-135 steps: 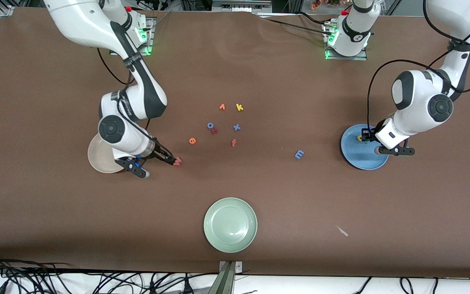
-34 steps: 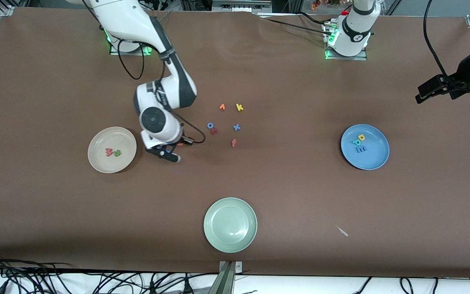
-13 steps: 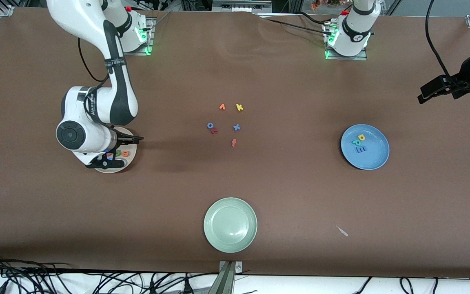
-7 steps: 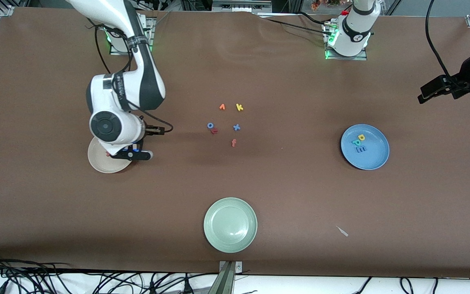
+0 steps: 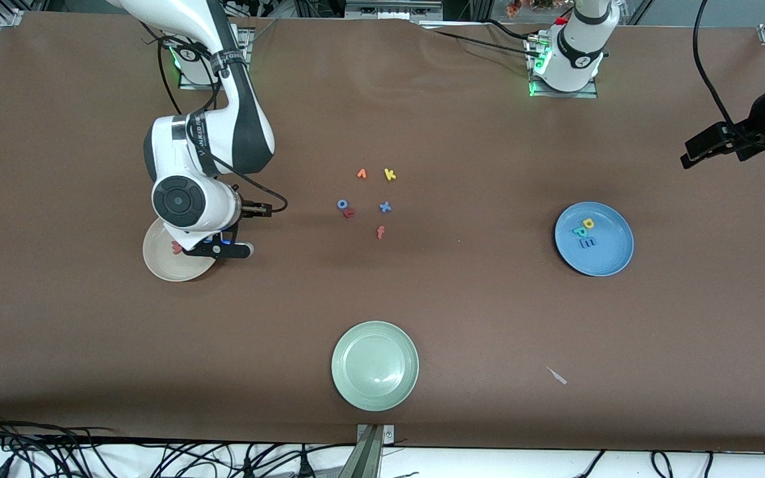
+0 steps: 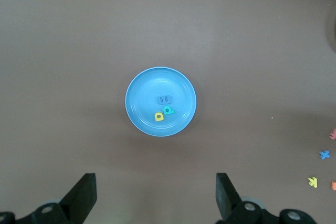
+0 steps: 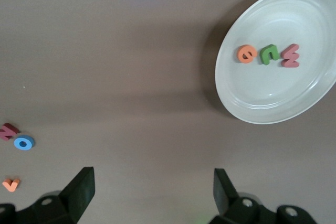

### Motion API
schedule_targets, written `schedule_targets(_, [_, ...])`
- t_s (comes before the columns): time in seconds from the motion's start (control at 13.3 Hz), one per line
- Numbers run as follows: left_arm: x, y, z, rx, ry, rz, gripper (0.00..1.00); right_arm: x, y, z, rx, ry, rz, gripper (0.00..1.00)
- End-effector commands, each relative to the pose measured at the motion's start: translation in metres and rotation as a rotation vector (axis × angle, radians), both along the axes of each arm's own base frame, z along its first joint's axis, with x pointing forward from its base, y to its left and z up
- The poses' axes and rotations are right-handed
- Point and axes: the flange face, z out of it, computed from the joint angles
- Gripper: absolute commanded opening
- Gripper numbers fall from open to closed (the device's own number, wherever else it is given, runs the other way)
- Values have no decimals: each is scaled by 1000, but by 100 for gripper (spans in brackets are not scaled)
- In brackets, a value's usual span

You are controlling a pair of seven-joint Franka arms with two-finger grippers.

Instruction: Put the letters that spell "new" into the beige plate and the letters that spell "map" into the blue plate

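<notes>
Foam letters e, n, w [image 7: 268, 54] lie in round beige plate [image 7: 262, 106]; right hand [image 7: 149, 192] above, fingers apart.

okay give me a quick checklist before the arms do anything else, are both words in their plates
1. Orange e, green n, pink w in the beige plate: ok.
2. Blue m, yellow a, teal p in the blue plate: ok.
3. Right gripper open, holding nothing: ok.
4. Left gripper open, holding nothing: ok.
5. Green plate holds no letters: ok.
</notes>
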Motion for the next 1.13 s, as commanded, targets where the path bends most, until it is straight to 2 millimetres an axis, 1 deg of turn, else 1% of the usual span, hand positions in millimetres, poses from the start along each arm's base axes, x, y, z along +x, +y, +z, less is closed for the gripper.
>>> schedule_targets(0.0, [2,1,6,-25,4,12,100,-2,-11,30,18,0,67,100])
schedule_targets(0.38, [2,1,6,-25,4,12,100,-3,-39,55,40,-20,127,100])
schedule_targets(0.53, [2,1,6,-25,4,12,100,-1,-49,61,69,-22,129,100])
schedule_targets(0.68, [2,1,6,-25,4,11,100,-1,-52,63,77,-23,128,100])
schedule_targets(0.75, [2,1,6,-25,4,12,100,0,-55,70,80,-35,128,100])
schedule_targets(0.83, [2,1,6,-25,4,12,100,2,-64,75,83,-44,116,100])
schedule_targets(0.9, [2,1,6,-25,4,12,100,3,-76,86,89,-61,97,100])
schedule_targets(1.05, [2,1,6,-25,4,11,100,5,-100,105,117,-78,130,100])
